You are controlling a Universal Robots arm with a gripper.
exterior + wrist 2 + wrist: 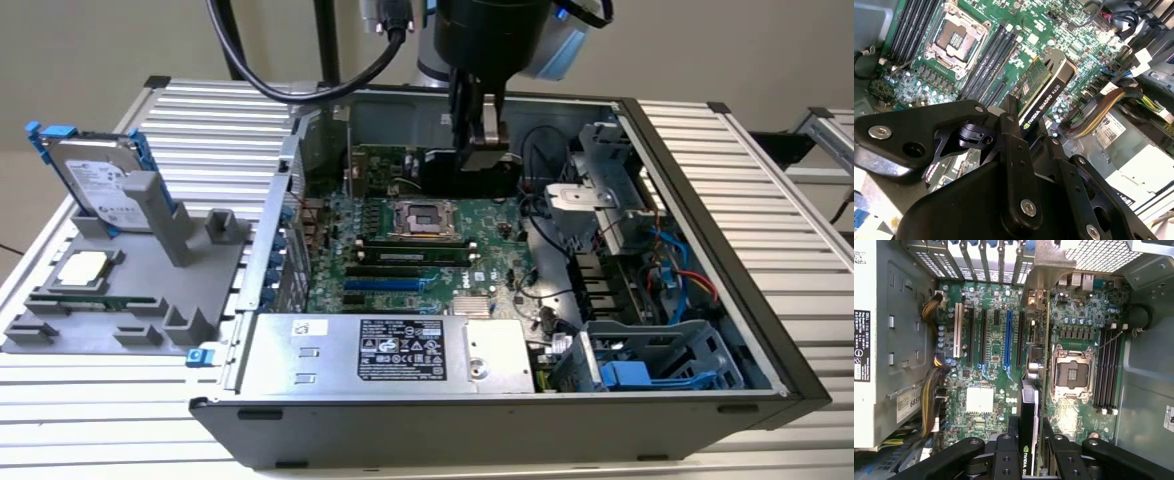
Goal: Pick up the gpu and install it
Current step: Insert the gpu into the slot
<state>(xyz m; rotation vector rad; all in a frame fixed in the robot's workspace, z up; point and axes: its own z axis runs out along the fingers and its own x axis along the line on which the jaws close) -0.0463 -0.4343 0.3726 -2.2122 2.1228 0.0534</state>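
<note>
While the black claw point(1030, 426) is clamped on the gpu point(1041, 92), a slim card with a green circuit board on one face and a black cooler on the other, that card hangs on edge inside the open dark grey computer case point(467, 430), over the green motherboard point(494, 265); the first wrist view puts it between the expansion slots point(1009, 337) and the square processor socket point(1072, 375). Lying on the slatted aluminium table point(747, 150), the case holds a silver power supply box point(387, 350). At the exterior view's left, a grey holder point(200, 320) carries an upright silver hard drive in a blue frame point(100, 180) and a small square silver chip point(83, 268) lying flat.
</note>
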